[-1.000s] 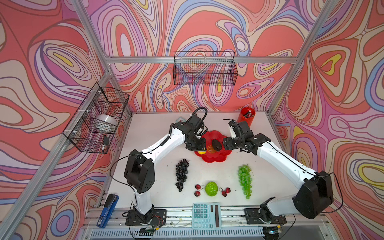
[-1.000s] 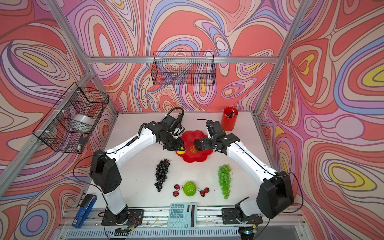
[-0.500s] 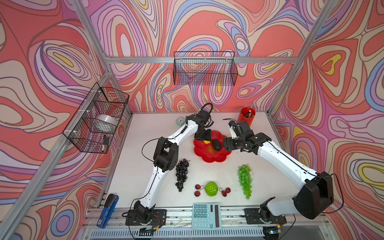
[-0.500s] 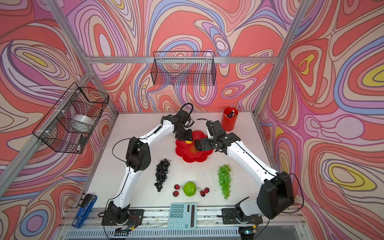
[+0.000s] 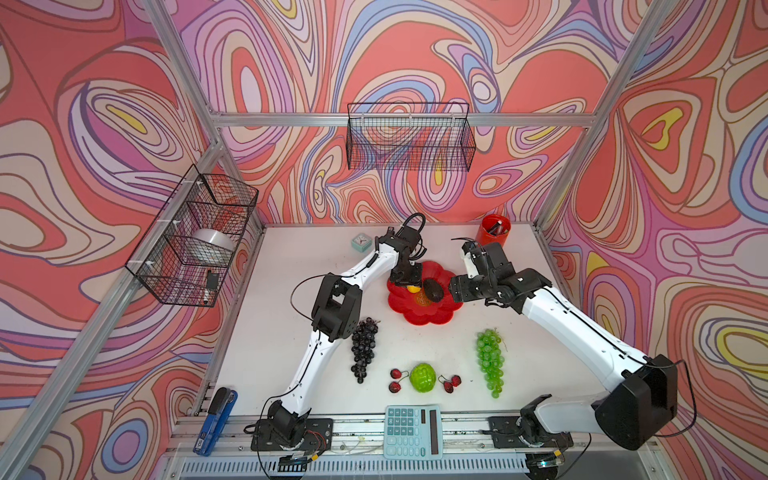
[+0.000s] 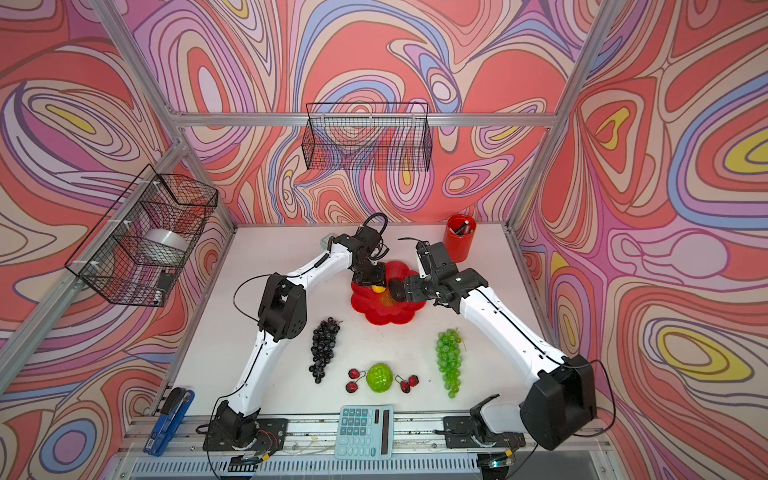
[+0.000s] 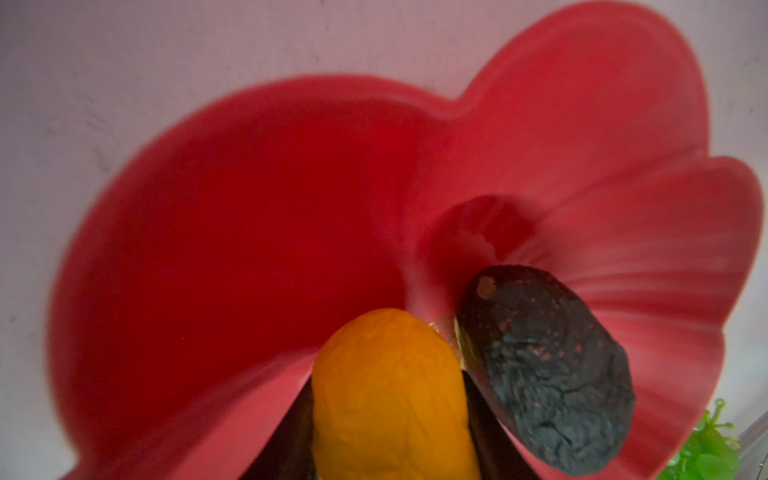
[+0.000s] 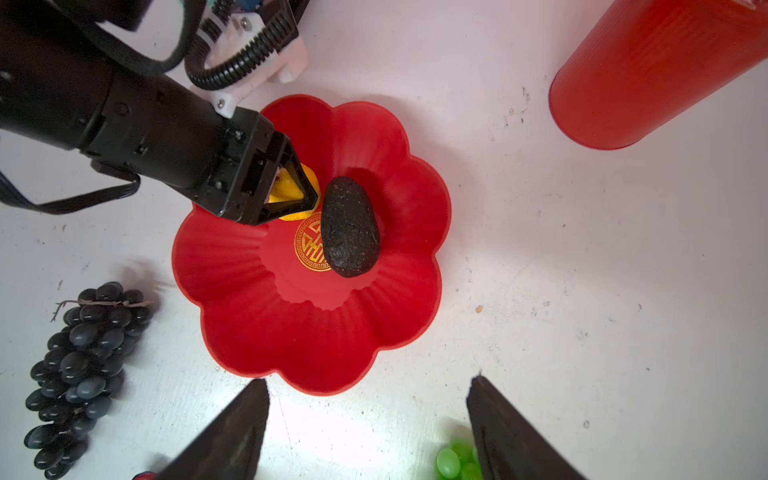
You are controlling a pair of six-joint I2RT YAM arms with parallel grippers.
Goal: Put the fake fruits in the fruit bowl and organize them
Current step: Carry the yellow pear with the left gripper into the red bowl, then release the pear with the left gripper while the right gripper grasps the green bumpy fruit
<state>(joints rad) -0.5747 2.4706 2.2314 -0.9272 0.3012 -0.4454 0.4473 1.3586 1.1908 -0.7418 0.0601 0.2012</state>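
While the left gripper has its jaws partly closed on the small yellow-orange ball, low over the left side of the fruit bowl, I can't tell whether the ball touches the dish floor yet. My main worry is the release. The ball is round and sits over a sloped petal wall, so I judge it rolls toward the gold emblem and bumps the avocado, which lies across the centre just beside it. The finger nearest the avocado has almost no room, so spreading the jaws may shove the avocado or skid the shallow bowl. A high drop could bounce the ball over the low rim. On the right, the right gripper hangs spread wide and empty above the bowl's right rim, close enough that I see a clash risk if both arms move inward. Count: one bowl, one ball in the jaws and one avocado in the dish. On the table, left to right, I count one dark purple grape bunch, two cherry pairs with one lime-green fruit between them, the second pair to its right, then one green grape bunch. That makes seven fruits, five not yet in the bowl.
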